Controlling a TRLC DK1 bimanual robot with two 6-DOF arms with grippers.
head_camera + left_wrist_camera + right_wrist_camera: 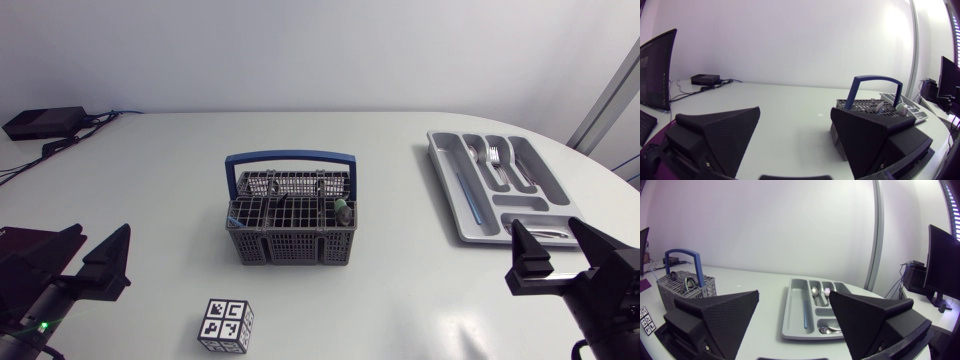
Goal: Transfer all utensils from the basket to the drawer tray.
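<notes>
A grey wire-grid basket [290, 245] with a blue handle [290, 159] stands mid-table; a utensil end [343, 210] shows at its right side. The grey drawer tray [445, 185] lies at the right, holding forks [495, 160], a blue-handled knife [470, 192] and a spoon [545, 232]. My left gripper [85, 262] is open at the near left, well away from the basket [860, 105]. My right gripper [570, 255] is open just in front of the tray [796, 311], empty. Two rounded utensil heads [879, 106] stick up from the basket.
A white cube with black markers [227, 325] sits near the front edge, in front of the basket. A black box [45, 122] with cables lies at the far left corner.
</notes>
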